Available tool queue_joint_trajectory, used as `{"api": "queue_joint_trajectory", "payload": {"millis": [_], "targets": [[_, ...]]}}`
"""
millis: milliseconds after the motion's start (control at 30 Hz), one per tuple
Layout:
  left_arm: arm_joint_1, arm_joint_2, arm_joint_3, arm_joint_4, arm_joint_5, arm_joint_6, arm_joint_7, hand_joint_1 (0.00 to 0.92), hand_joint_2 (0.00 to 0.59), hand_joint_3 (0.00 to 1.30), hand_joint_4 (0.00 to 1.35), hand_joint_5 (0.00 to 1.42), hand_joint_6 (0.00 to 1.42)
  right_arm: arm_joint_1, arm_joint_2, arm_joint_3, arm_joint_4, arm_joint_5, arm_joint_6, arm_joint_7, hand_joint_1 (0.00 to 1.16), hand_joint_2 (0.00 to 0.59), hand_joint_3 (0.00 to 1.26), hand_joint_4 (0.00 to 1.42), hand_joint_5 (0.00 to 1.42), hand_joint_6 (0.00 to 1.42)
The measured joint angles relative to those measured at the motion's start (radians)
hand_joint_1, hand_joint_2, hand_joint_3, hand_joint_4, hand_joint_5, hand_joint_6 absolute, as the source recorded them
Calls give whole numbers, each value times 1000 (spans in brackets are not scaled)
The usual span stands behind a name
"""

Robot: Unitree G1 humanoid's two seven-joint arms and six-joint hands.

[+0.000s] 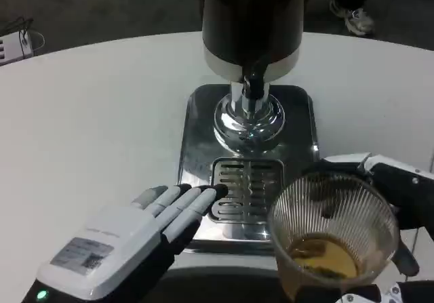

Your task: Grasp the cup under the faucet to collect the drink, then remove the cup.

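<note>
Removal step is underway: right robot hand [397, 201] is gripping the ribbed clear plastic cup [332, 232], fingers wrapping its far side, amber drink sitting in the bottom. Cup is hanging near-right of the drip grate [245, 189], already off it and well clear of the faucet [253, 86]. Left robot hand [129, 238] is hovering, fingers apart, tips above the dispenser's steel base [196, 147], holding nothing. Next move, my guess: keeping the cup level while setting it on the bench [88, 127].

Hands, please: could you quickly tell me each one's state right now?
Left hand: open, fingers over the drip tray.
Right hand: holding the cup.
</note>
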Motion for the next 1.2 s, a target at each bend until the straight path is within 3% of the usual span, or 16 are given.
{"api": "queue_joint_trajectory", "payload": {"millis": [1200], "targets": [[0,4,12,-8,-17,-1,-10,0,70,0,0,0,0,-8,0,-1,-2,0,0,0,943,240,1109,1365,1424,1424]]}}
